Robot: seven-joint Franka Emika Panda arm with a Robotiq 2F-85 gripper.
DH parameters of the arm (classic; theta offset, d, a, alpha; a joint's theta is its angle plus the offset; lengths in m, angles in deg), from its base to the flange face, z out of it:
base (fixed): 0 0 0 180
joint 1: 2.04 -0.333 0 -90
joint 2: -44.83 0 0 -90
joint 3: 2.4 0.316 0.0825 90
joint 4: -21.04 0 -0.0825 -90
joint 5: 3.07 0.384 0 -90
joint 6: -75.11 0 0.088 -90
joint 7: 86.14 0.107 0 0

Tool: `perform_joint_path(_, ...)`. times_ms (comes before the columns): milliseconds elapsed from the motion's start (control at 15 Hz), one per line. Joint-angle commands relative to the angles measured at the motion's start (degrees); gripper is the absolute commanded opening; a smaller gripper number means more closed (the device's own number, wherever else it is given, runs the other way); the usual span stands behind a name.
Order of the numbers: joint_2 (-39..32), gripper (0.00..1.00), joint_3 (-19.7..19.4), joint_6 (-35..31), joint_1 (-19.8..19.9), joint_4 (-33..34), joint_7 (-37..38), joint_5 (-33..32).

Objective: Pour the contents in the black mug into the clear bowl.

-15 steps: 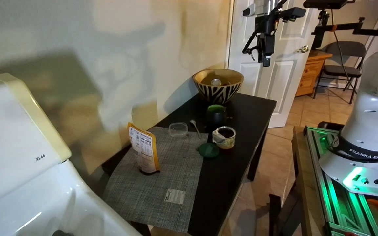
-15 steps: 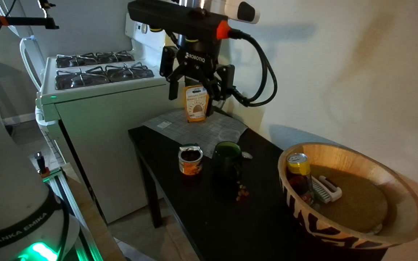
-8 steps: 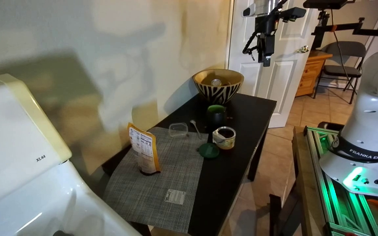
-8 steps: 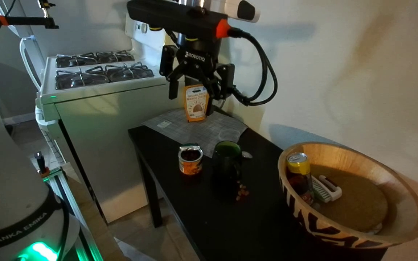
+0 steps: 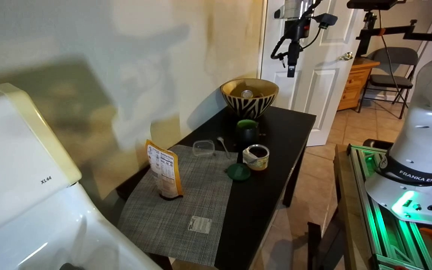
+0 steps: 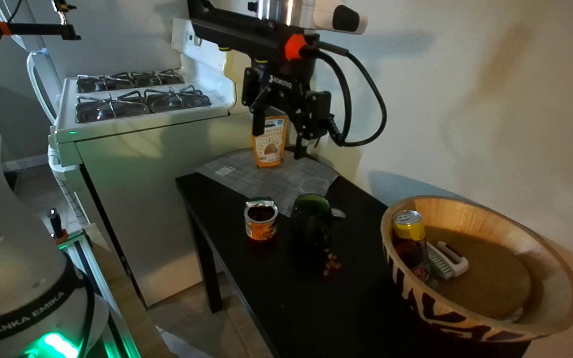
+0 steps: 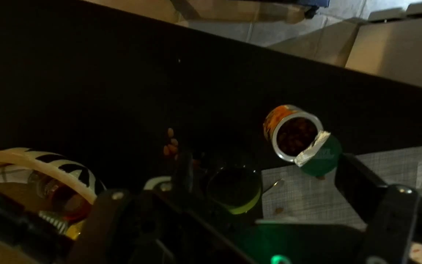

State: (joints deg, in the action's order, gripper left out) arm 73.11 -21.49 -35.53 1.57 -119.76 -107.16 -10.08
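The gripper [image 6: 279, 140] hangs above the table [image 6: 311, 308], spread wide and holding nothing; the mug [image 6: 309, 223] stands upright near the can [image 6: 261, 230]; the clear bowl [image 5: 203, 149] sits by the table's wall-side edge.

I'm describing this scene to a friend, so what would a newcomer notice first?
Probably the big zebra-striped bowl, golden inside, at one end of the dark table. Then the open black gripper hanging above it, and the orange-edged pouch standing on the grey mat.
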Motion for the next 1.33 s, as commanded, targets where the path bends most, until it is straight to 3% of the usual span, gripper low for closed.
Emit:
perform_joint_path(0, -7.7, 1.00, 1.1, -7.9, 2.7, 2.4, 7.0, 4.5)
perform_joint_path(400, -23.2, 1.00, 1.0, -25.2, 6.8, 7.4, 16.7, 9.1)
perform_joint_path(667, -29.9, 1.00, 2.1, -31.9, 9.0, 10.9, 28.6, 7.2)
perform_joint_path(933, -30.5, 1.00, 2.8, -32.9, 8.2, 10.7, 45.5, 2.0)
perform_joint_path(1067, -26.2, 1.00, 4.2, -23.6, 6.8, 8.6, 54.0, -2.2)
perform_joint_path(1133, -30.2, 1.00, 3.7, -29.2, 8.5, 10.9, 46.8, 1.0)
perform_joint_path(1267, -28.8, 1.00, 4.9, -25.1, 7.9, 10.5, 51.5, -0.8)
